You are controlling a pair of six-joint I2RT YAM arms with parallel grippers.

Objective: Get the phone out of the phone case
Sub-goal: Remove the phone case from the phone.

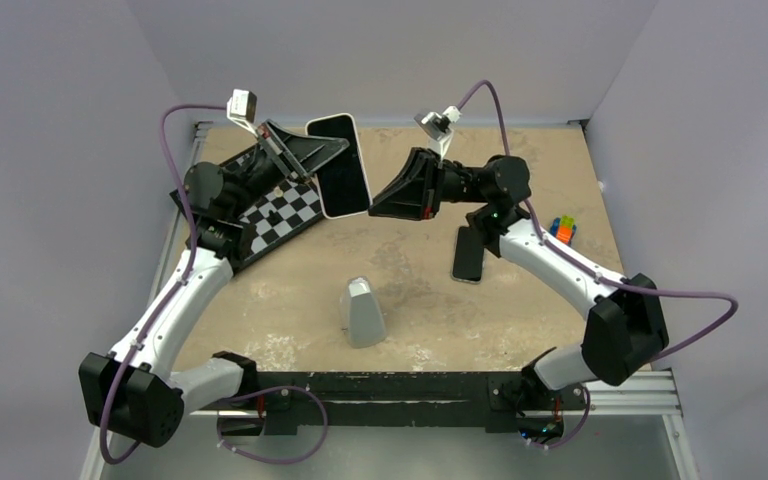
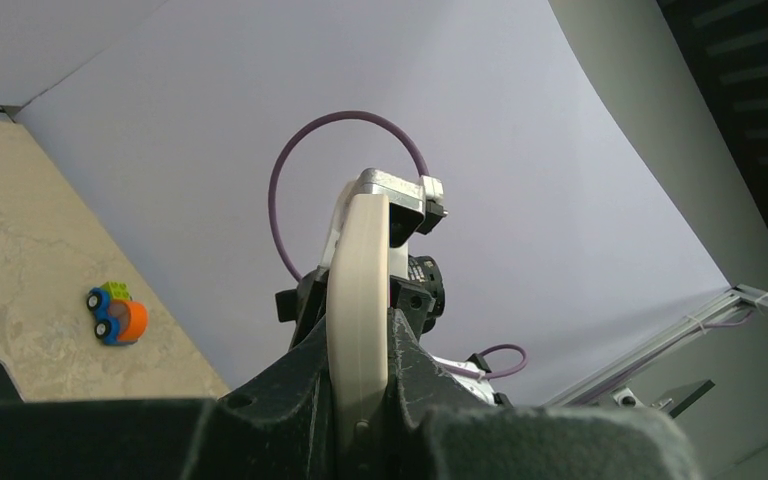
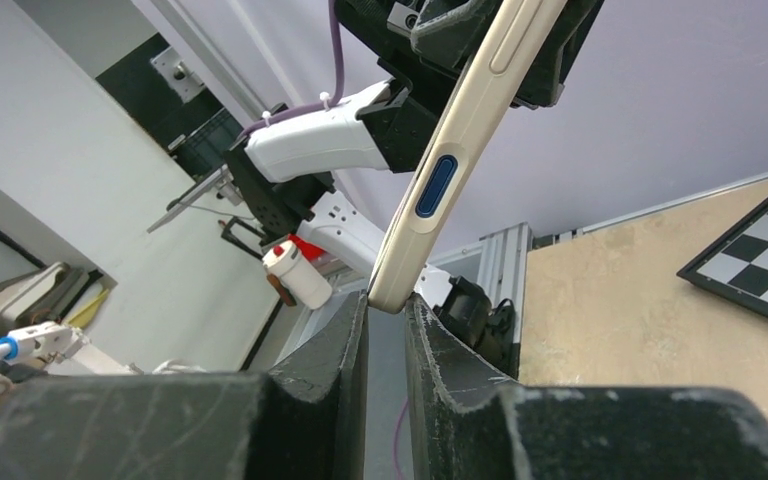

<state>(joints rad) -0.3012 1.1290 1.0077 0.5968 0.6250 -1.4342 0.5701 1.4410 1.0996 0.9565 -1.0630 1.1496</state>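
Sandy table: two phones, one case

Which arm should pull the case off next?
The right. The left gripper is clamped on the phone, holding it in the air, while the right gripper brackets a corner of the phone case, so it looks ready to peel.

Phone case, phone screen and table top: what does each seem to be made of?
Phone case: likely soft plastic or silicone; its rim looks pale, matte and rounded.
Phone screen: probably glass; glossy black with a light sheen.
Table top: matte, mottled sandy surface; whether it is stone-look laminate or a mat, the views don't settle.
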